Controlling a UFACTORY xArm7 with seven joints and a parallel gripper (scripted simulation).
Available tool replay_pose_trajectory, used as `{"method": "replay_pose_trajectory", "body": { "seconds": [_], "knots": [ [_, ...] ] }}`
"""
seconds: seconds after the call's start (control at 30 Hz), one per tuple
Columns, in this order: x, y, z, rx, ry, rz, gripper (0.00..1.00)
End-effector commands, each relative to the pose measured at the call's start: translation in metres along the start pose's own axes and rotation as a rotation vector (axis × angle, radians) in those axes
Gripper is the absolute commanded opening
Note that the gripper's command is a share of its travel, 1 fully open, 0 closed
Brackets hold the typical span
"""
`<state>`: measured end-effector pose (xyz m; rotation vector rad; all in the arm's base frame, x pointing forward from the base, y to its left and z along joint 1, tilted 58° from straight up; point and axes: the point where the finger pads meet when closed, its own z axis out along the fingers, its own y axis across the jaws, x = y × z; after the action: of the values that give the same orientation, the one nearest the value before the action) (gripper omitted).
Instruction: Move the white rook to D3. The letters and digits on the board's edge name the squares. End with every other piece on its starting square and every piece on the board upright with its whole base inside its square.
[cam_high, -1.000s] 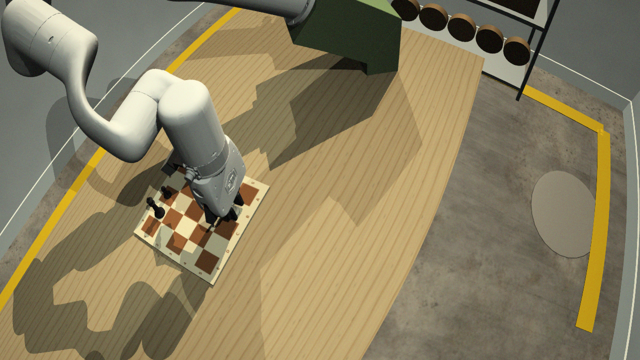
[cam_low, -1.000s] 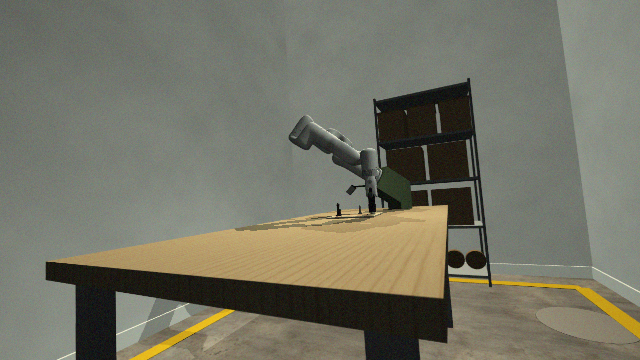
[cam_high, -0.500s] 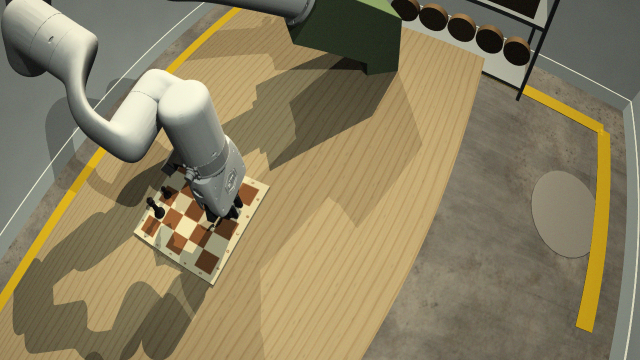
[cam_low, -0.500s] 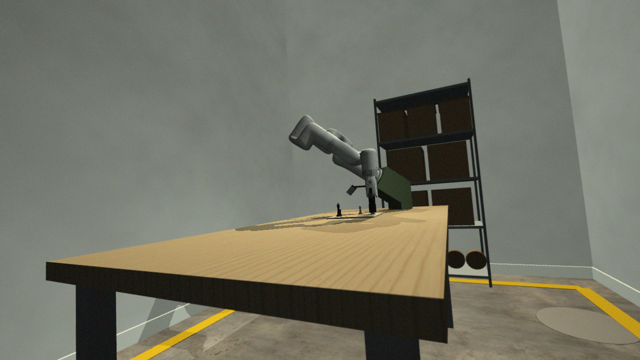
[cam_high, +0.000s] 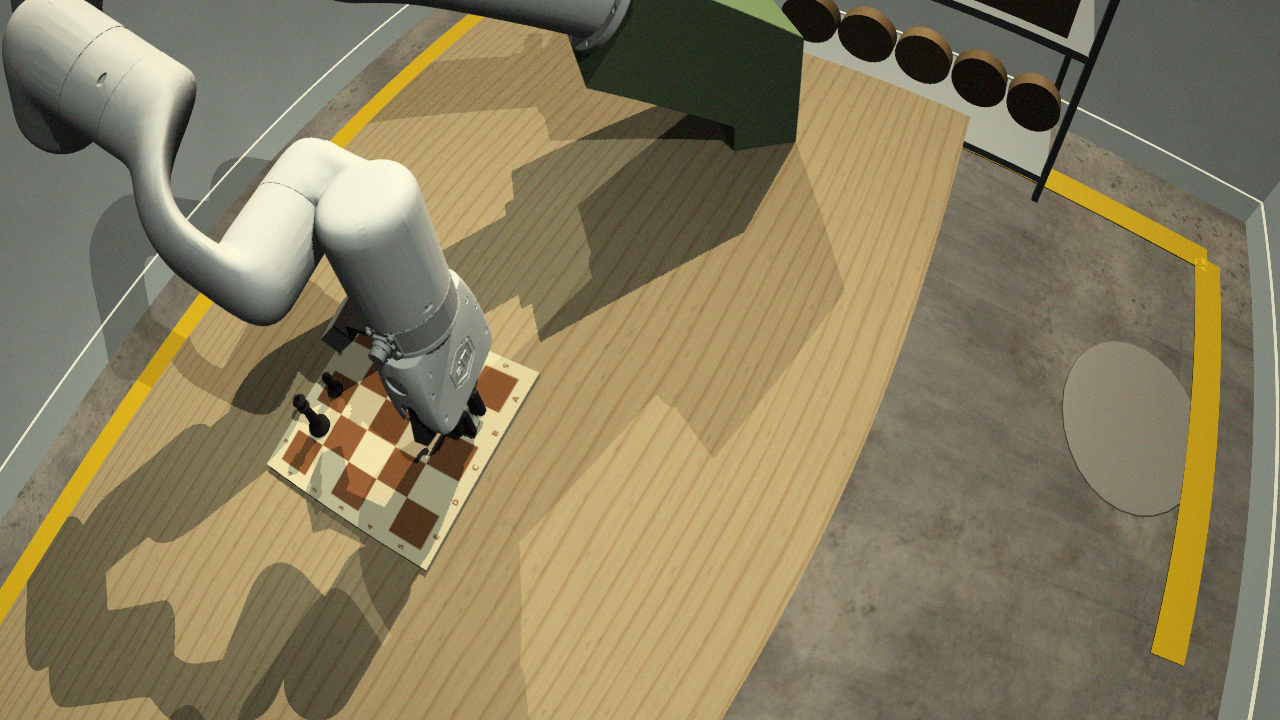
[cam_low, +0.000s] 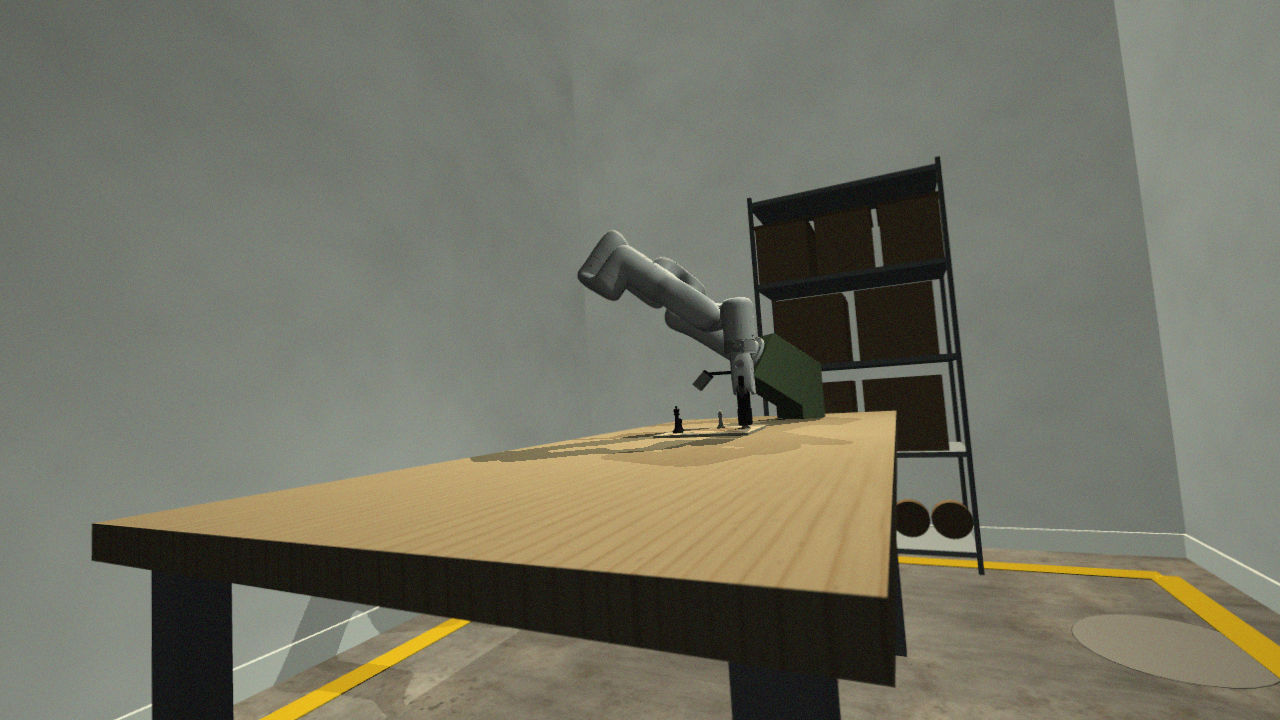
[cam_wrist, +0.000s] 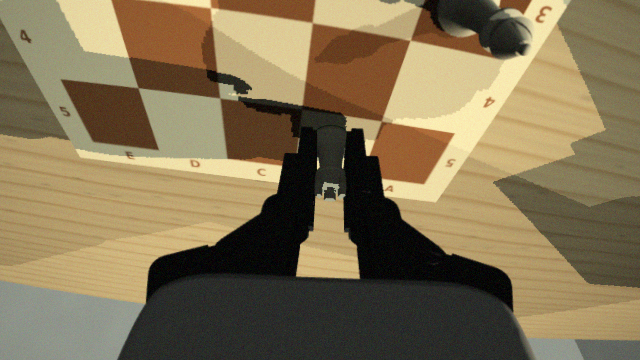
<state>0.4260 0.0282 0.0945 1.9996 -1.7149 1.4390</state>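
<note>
The white rook stands in shadow on the row 5 square between columns C and A of the small chessboard. My gripper reaches down over it and is shut on the rook's body, with one black finger on each side. The rook's base looks level with the board. The arm hides the rook in the top and exterior views.
Two black pieces stand on the board's far side. Another piece stands in shadow near the 3 on the A edge. A green box sits on the table behind the board. A shelf rack stands beyond the table.
</note>
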Motion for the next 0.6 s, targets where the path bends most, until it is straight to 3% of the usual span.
{"method": "replay_pose_trajectory", "body": {
  "seconds": [0.0,0.2,0.57],
  "knots": [
    [-0.001,-0.001,-0.001,0.003,-0.002,-0.001,0.00],
    [-0.001,-0.001,-0.008,0.003,-0.002,-0.001,0.00],
    [-0.001,-0.001,-0.066,0.003,-0.002,-0.001,0.00]
  ]
}}
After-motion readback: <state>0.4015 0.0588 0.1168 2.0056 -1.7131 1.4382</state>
